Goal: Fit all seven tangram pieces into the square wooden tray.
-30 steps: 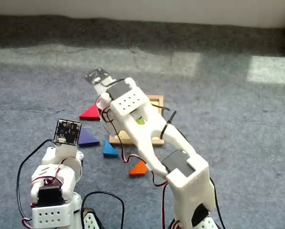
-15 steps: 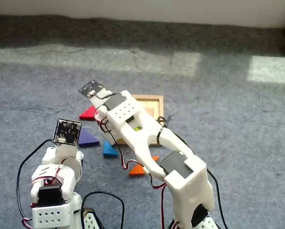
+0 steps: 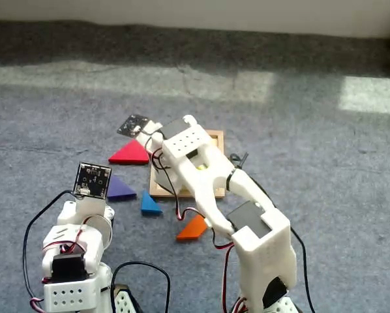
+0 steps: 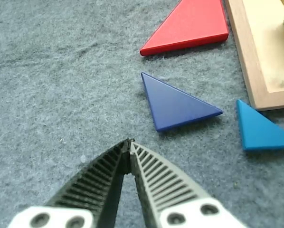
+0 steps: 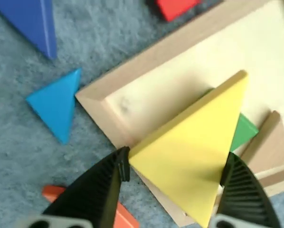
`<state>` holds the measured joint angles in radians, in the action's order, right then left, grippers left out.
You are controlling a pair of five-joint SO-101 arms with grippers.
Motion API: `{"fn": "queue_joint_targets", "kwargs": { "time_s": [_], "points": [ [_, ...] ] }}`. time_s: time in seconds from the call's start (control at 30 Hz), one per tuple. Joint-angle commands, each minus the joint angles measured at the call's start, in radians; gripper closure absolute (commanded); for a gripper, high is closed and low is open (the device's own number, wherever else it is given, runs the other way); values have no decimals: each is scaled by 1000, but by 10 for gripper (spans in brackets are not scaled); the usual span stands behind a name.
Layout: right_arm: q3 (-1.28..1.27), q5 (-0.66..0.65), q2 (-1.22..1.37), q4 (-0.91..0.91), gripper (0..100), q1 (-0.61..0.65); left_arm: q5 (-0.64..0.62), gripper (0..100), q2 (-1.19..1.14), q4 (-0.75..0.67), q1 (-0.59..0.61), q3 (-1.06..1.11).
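My right gripper point(image 5: 175, 161) is shut on a yellow triangle point(image 5: 194, 156), held tilted over the near corner of the square wooden tray point(image 5: 146, 61). A green piece point(image 5: 244, 130) lies in the tray under it. In the high view my right arm point(image 3: 195, 163) stretches across the tray point(image 3: 214, 138). On the carpet to the tray's left lie a red triangle point(image 3: 130, 154), a dark blue triangle point(image 3: 120, 189), a light blue triangle point(image 3: 149, 203) and an orange piece point(image 3: 194, 227). My left gripper point(image 4: 129, 143) is shut and empty, hovering short of the dark blue triangle point(image 4: 175, 105).
Grey carpet covers the whole floor, with open room beyond and to the right of the tray. My left arm point(image 3: 77, 248) is folded at the near left. A wall base runs along the far edge.
My right arm's wrist came down a little over the tray, uncovering more of the red triangle. The left arm has kept still.
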<state>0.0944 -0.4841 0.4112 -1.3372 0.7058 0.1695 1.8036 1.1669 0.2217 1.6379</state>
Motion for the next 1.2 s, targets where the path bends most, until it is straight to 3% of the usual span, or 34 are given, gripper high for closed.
{"fn": "queue_joint_targets", "kwargs": {
  "time_s": [0.0,0.17,0.43,1.17],
  "points": [
    [5,-28,-76,-19,741,-19,11,989,7,-18,-8,-5],
    [5,2,-76,-16,741,-15,11,989,7,-18,-8,-5],
    [16,281,-76,8,741,-13,11,989,7,-18,-8,-5],
    [16,655,-74,139,741,-248,11,989,7,-18,-8,-5]
  ]
}}
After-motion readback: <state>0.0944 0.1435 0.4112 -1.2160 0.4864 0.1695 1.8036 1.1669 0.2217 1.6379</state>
